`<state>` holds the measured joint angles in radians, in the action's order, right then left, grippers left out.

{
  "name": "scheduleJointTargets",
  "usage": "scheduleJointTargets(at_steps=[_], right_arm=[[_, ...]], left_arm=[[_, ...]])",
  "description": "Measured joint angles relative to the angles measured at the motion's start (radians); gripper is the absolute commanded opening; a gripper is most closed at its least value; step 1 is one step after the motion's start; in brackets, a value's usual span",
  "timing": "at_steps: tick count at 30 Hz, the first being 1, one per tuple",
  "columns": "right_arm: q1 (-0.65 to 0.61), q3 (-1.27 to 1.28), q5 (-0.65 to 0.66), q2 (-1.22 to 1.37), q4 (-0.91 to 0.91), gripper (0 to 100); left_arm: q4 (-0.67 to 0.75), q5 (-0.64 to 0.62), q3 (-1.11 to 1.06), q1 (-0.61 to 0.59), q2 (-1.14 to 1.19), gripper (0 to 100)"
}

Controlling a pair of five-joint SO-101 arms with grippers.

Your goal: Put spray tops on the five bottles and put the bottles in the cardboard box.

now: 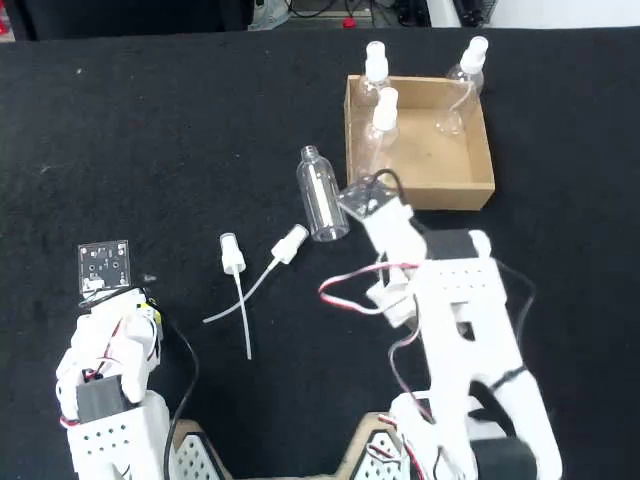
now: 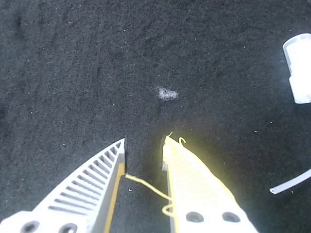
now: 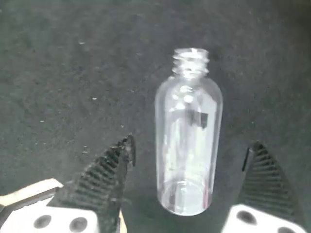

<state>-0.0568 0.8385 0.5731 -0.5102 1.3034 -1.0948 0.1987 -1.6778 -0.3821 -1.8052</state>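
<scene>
A clear, uncapped bottle (image 1: 322,195) lies on the black table left of the cardboard box (image 1: 470,185). In the right wrist view this bottle (image 3: 189,145) lies between the spread black fingers (image 3: 104,174) of my right gripper (image 3: 192,153), which is open and not touching it. From above, the right gripper (image 1: 362,198) hovers by the bottle's lower end. Two loose spray tops (image 1: 232,255) (image 1: 290,244) with long tubes lie left of the bottle. My left gripper (image 2: 145,141) is open a little over bare cloth, with one spray top (image 2: 299,68) off to its side.
Three bottles with spray tops stand in the box (image 1: 376,75) (image 1: 383,125) (image 1: 468,75). The left arm (image 1: 105,370) sits at the near left corner. A bit of white lint (image 2: 166,93) lies ahead of the left gripper. A thin tube end (image 2: 291,182) lies nearby.
</scene>
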Motion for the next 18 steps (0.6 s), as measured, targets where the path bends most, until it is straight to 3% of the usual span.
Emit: scheduleJointTargets(at_steps=[13,18], right_arm=[[0.017,0.066,-0.043,0.236,-0.290,32.5],[0.017,0.072,-0.057,0.284,-0.344,20.2]], left_arm=[[0.000,0.000,0.000,0.000,0.000,13],[0.000,0.000,0.000,0.000,0.000,13]])
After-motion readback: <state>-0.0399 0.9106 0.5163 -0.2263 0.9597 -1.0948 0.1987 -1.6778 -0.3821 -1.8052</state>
